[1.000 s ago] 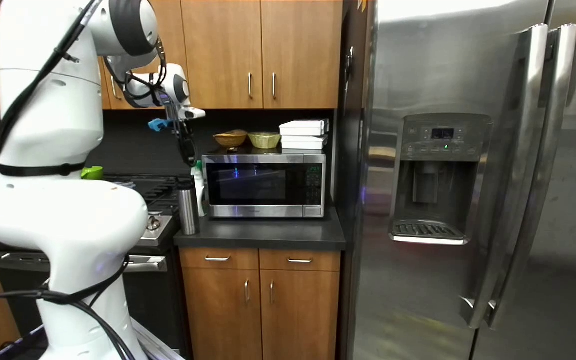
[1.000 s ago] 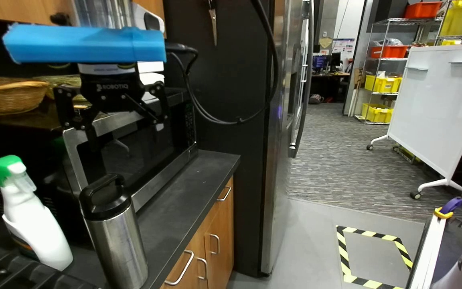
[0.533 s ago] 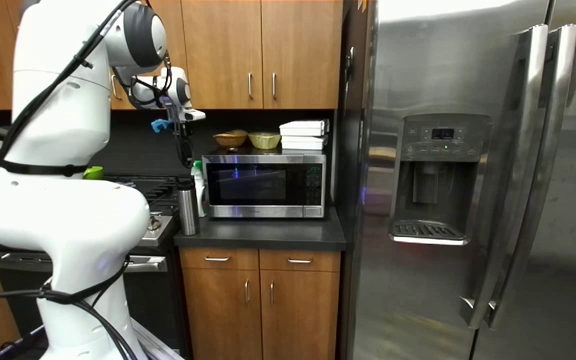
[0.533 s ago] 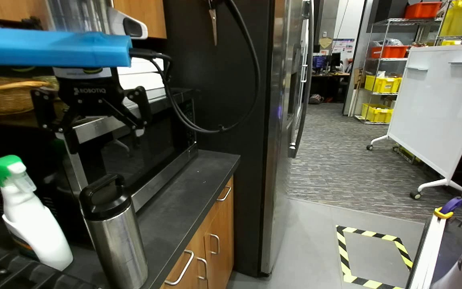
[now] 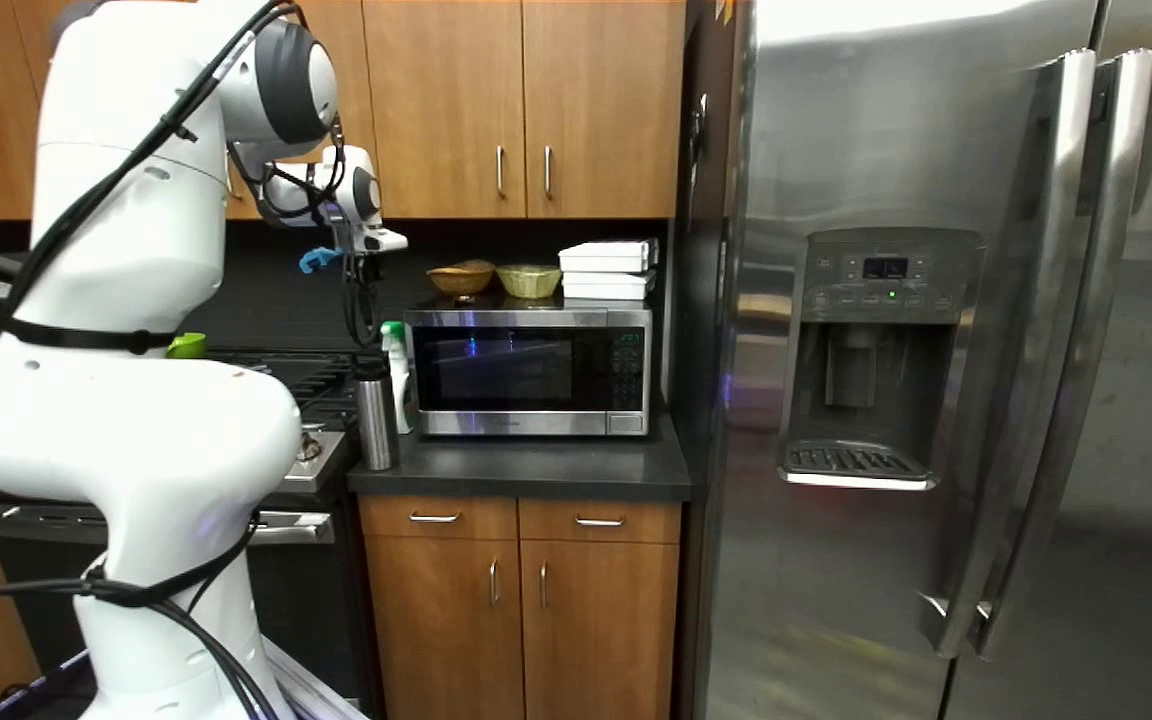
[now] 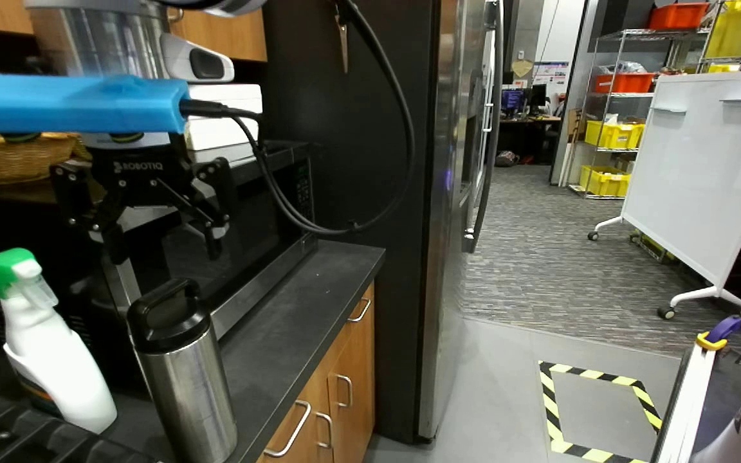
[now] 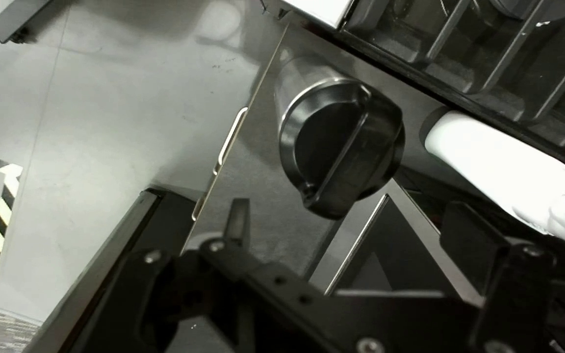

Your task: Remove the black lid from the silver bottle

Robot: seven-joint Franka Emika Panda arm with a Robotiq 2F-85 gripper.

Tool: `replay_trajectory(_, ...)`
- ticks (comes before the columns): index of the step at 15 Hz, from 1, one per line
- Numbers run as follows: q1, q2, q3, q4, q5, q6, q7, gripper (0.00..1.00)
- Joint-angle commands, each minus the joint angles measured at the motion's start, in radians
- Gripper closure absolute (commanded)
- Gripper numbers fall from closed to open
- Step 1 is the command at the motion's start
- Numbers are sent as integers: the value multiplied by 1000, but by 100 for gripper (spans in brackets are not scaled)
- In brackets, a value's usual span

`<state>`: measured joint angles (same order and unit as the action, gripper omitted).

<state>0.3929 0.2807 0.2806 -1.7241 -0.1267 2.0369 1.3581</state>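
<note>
Evidently the approach is in hand: the gripper (image 6: 164, 246) hangs higher than the lid (image 7: 336, 147) and apart from it, its jaws spread wide around nothing. The lid sits on the bottle (image 6: 190, 402), which stands upright near the edge of the counter (image 6: 338, 270). Next, I judge, the jaws must be centred, lowered to straddle the handle (image 6: 164, 291), closed, then presumably turned.
</note>
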Motion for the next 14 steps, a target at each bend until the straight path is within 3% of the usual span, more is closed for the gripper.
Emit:
replay_trajectory(1, 20, 21, -16, 13, 29, 5, 51, 0)
replay_trajectory(11, 36, 76, -21, 13, 61, 33, 112, 0)
replay_trajectory(12, 36, 76, -22, 11, 59, 37, 115, 7)
replay_trajectory(13, 36, 74, -22, 10, 61, 37, 116, 25)
replay_trajectory(14, 35, 72, -22, 9, 60, 39, 117, 30)
